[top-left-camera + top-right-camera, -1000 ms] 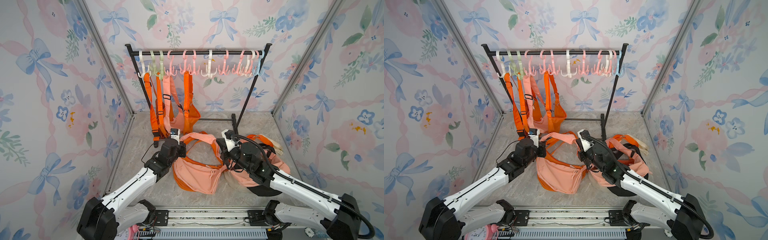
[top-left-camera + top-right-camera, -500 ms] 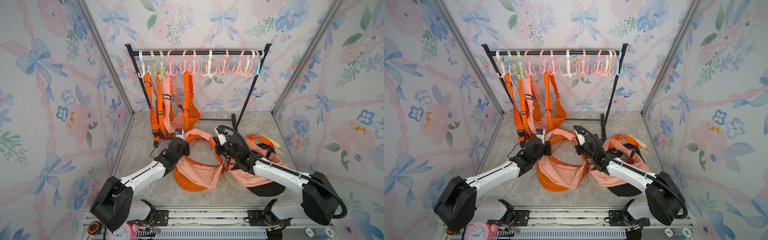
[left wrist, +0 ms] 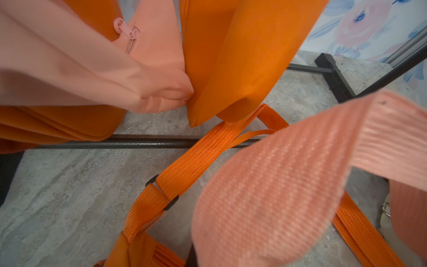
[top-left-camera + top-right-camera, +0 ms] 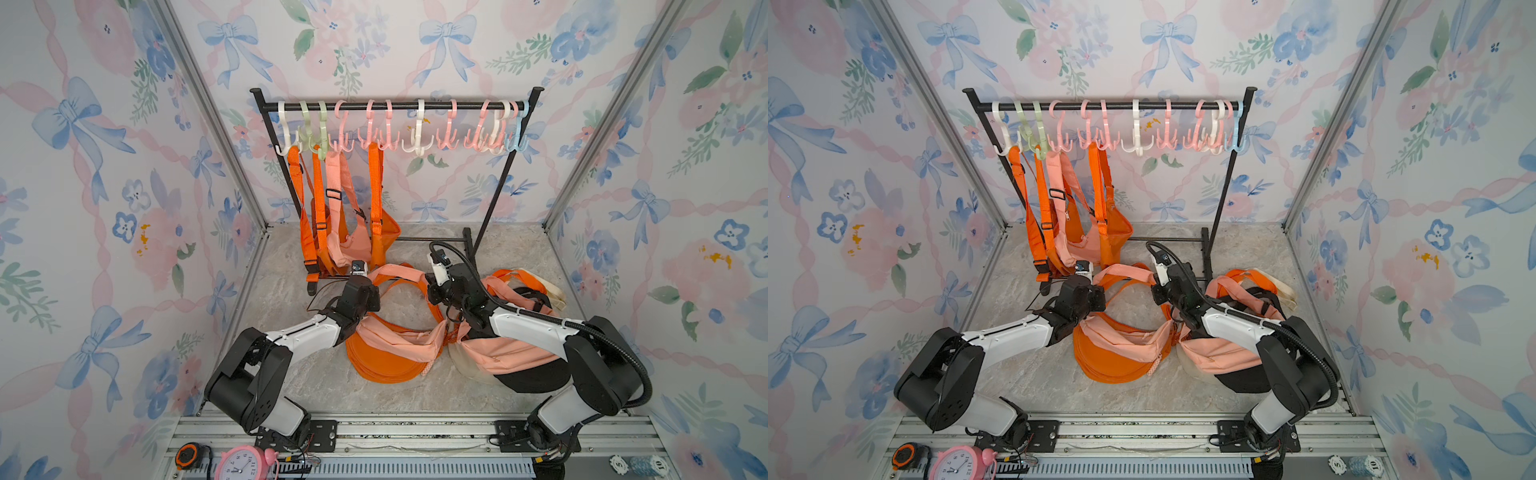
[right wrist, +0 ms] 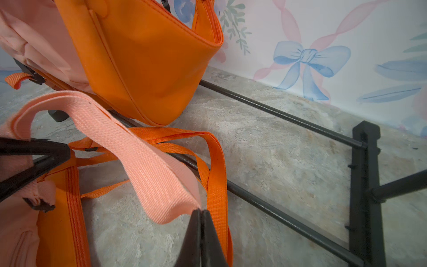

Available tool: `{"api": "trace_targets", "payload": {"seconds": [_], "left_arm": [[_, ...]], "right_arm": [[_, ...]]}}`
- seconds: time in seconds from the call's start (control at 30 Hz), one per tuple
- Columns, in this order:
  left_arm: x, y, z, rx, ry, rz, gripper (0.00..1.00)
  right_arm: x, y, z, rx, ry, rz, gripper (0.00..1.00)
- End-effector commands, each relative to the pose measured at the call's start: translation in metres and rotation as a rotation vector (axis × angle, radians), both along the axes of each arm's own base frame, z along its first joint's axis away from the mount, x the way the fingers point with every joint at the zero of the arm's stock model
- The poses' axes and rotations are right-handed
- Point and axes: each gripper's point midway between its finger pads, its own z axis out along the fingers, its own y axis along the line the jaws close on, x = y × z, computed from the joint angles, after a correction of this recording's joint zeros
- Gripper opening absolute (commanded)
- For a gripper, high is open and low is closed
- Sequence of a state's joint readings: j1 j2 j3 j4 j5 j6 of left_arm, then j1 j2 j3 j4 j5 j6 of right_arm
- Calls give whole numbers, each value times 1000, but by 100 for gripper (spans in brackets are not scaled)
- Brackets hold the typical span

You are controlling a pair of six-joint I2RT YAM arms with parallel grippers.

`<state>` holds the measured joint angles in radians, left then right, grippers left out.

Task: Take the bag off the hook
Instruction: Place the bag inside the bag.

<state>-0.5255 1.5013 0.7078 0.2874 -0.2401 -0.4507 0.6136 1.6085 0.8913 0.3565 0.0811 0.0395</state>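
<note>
- Right gripper (image 5: 199,216): jaws pressed together, pinching one end of a wide peach woven strap (image 5: 138,161), as seen in the right wrist view.
- Left gripper (image 5: 65,152): black jaws closed to a point on the same strap's other end; own fingertips hidden behind the webbing in the left wrist view.
- Peach strap arched clear of the floor between the two grippers in both top views.
- Narrower orange webbing strap (image 5: 215,185): slack beneath the peach one, lying across the rack's low bar.
- Peach-and-orange fabric bag (image 4: 390,353): off the hooks, lying on the grey marbled floor (image 4: 286,299) between the two arms, straps leading up toward the grippers.
- Heap of peach, black and cream bags (image 4: 511,357): on the floor under the right arm, touching the first bag.
- Black metal rack (image 4: 395,107): upright near the back wall, with a row of pastel plastic hooks (image 4: 417,135) on its rail.
- Orange and peach bags (image 4: 345,237): hung by their straps from hooks toward the left arm's side.
</note>
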Motion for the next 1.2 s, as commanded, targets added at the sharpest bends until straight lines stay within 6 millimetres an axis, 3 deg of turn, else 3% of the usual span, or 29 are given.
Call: {"api": "trace_targets", "payload": {"seconds": [0.0, 0.07, 0.1, 0.17, 0.33, 0.47, 0.6, 0.73, 0.83, 1.0, 1.17], "left_arm": [[-2, 12, -16, 13, 28, 42, 0], [-2, 15, -20, 12, 36, 51, 0], [-2, 15, -23, 13, 41, 51, 0], [-2, 14, -25, 14, 48, 49, 3], [-1, 12, -31, 12, 62, 43, 33], [-1, 7, -31, 1, 67, 29, 42], [-4, 5, -26, -5, 55, 27, 51], [-8, 8, -14, -28, 26, 51, 64], [-12, 9, 1, -49, -10, 56, 68], [-22, 13, 29, -80, -69, 61, 75], [-31, 17, 62, -95, -118, 52, 75]], "right_arm": [[14, 4, 8, 53, -12, -6, 0], [16, 3, 10, 60, -15, -12, 0], [19, 3, -4, 46, 9, -17, 0], [21, 2, -9, 49, 17, -27, 0], [27, -12, -20, 37, 26, -112, 0], [29, -22, -23, 16, 19, -165, 9], [28, -24, -19, 20, 11, -175, 29], [28, -29, -10, 25, -3, -193, 62], [25, -32, -1, 34, -16, -204, 77], [17, -37, 20, 56, -47, -203, 89], [7, -41, 41, 83, -74, -193, 94]]}}
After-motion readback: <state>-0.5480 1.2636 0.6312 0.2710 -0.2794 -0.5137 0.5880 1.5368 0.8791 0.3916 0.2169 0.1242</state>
